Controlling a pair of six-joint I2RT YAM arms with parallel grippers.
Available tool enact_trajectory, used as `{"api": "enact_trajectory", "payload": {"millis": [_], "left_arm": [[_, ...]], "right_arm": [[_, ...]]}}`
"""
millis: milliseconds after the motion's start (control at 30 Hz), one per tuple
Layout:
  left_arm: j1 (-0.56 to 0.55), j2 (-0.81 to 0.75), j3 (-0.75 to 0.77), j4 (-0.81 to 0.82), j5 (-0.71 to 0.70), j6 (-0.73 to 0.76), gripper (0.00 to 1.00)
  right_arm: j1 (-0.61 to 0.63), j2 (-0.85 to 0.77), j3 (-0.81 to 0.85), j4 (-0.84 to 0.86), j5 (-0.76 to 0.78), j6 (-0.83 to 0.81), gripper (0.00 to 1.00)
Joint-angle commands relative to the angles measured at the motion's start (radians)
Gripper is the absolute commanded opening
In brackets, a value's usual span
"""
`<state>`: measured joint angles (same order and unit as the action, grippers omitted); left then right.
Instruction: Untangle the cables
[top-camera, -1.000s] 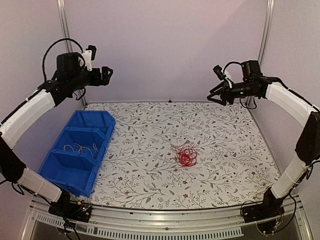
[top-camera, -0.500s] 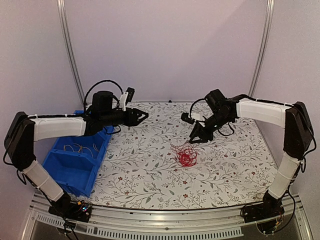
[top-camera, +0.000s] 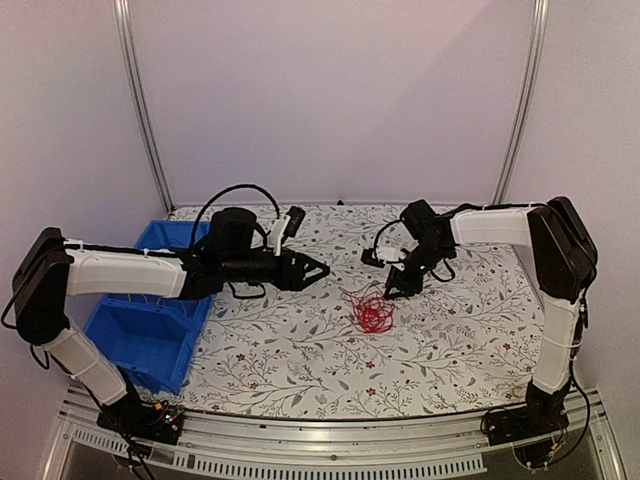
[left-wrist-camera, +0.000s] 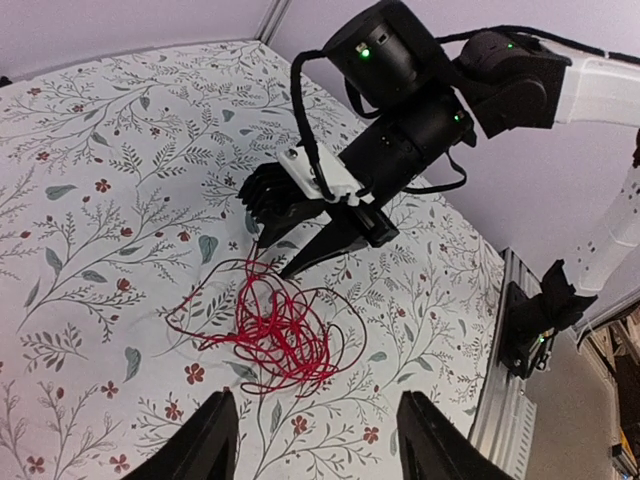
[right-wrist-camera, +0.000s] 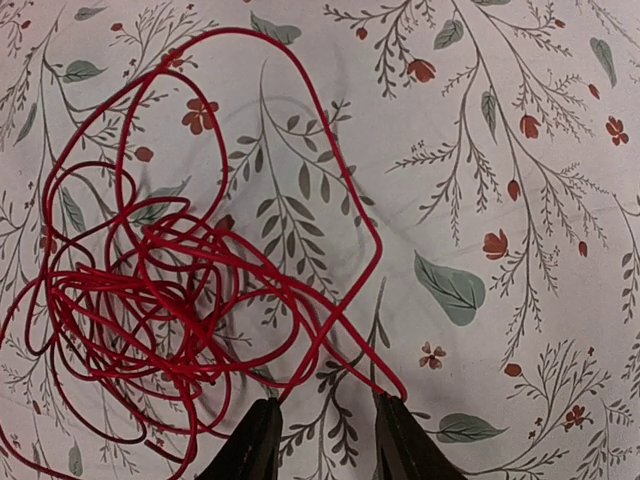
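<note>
The cables show as one loose red clump (top-camera: 373, 312) on the floral table cloth; I see no yellow or blue strands in it. My right gripper (top-camera: 395, 287) is open just behind the clump, tips down at the cloth. In the right wrist view the clump (right-wrist-camera: 150, 300) lies left of the gripper (right-wrist-camera: 325, 445), and a long loop ends at its right fingertip (right-wrist-camera: 398, 432). My left gripper (top-camera: 318, 270) is open and empty, left of the clump and above the cloth. The left wrist view shows the clump (left-wrist-camera: 280, 330) ahead of the gripper (left-wrist-camera: 318, 445), with the right gripper (left-wrist-camera: 300, 245) beyond.
A blue bin (top-camera: 150, 335) with compartments stands at the table's left edge, partly under my left arm. A metal rail (top-camera: 300, 455) runs along the table's front edge. Upright frame posts (top-camera: 140, 100) stand at the back corners.
Both arms have swung down from high at the sides to the table's middle. The left gripper moved right toward the clump; the right gripper dropped to the clump's far edge.
</note>
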<state>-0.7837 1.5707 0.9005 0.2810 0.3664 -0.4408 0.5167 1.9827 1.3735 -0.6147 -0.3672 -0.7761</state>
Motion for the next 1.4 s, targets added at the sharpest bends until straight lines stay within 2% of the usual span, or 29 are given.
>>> {"api": "enact_trajectory", "payload": {"millis": [0,167,367,500,700,1100,1133,1267,1300,1367], "left_arm": [[-0.024,0.017,0.023,0.028,-0.012,-0.021,0.55],[-0.027,0.035,0.035,0.029,-0.016,-0.038,0.55],[-0.036,0.047,0.041,0.033,-0.015,-0.050,0.55],[-0.044,0.041,0.025,0.040,-0.090,-0.061,0.55],[-0.048,0.051,0.018,0.063,-0.098,-0.073,0.57],[-0.071,0.107,0.048,0.055,-0.087,-0.086,0.58],[-0.072,0.115,0.051,0.058,-0.097,-0.090,0.58],[-0.080,0.181,0.076,0.079,-0.175,-0.114,0.60],[-0.081,0.203,0.085,0.095,-0.189,-0.122,0.60],[-0.083,0.252,0.101,0.147,-0.210,-0.142,0.60]], "right_arm": [[0.007,0.055,0.029,0.064,0.008,-0.028,0.36],[0.008,0.059,0.014,0.109,0.012,-0.021,0.37],[0.005,0.025,0.017,0.058,0.010,-0.029,0.36],[-0.027,-0.007,0.043,0.019,-0.015,-0.038,0.36],[-0.043,0.040,0.090,0.023,-0.006,-0.047,0.36],[-0.010,0.120,0.111,0.059,-0.090,-0.078,0.42],[-0.008,0.122,0.113,0.062,-0.099,-0.077,0.39],[-0.007,0.097,0.125,0.062,-0.132,-0.048,0.03],[-0.007,0.074,0.119,0.061,-0.138,-0.043,0.00],[-0.007,0.012,0.108,0.056,-0.155,-0.028,0.00]]}}
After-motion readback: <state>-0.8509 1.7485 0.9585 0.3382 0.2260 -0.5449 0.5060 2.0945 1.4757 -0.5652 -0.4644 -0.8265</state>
